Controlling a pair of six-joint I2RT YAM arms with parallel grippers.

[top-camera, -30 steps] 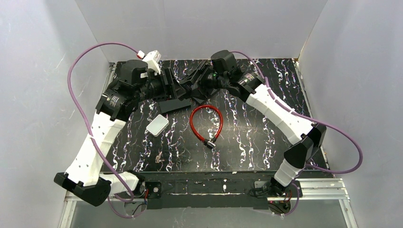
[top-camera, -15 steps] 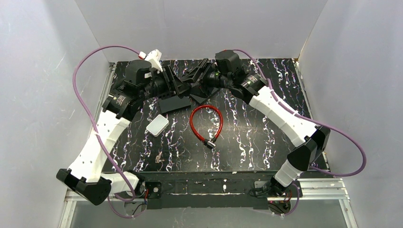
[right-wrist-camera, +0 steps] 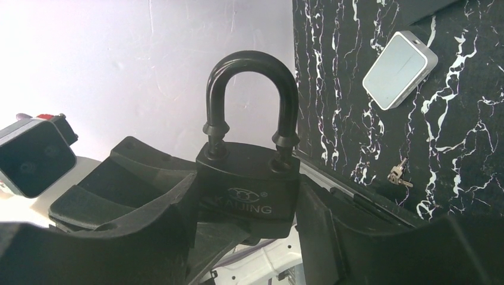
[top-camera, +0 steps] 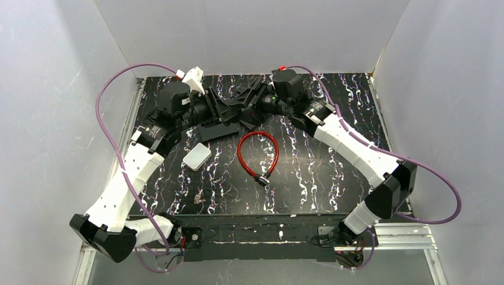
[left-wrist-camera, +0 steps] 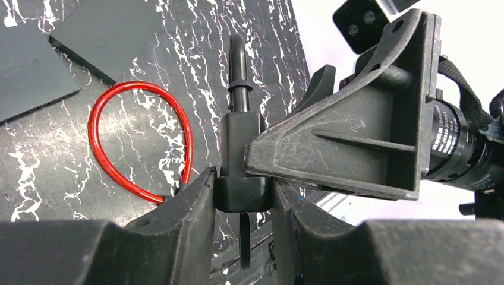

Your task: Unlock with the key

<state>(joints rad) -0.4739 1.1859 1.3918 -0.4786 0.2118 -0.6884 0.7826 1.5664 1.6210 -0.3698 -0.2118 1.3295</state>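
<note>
Left gripper (left-wrist-camera: 243,196) has its jaws drawn narrow, pads against the two flat faces of the black padlock (left-wrist-camera: 241,142) low on its body, while the right gripper (right-wrist-camera: 249,190) stands wider and clamps the same padlock across its width, shackle seated in the body. Holding it jointly off the table looks like a handover or regrip, probably so that one arm can steady the lock and free the other. Neither gripper has the key (right-wrist-camera: 399,175), which lies on the table well apart from them, beyond the white box (right-wrist-camera: 399,70) toward the arm bases.
</note>
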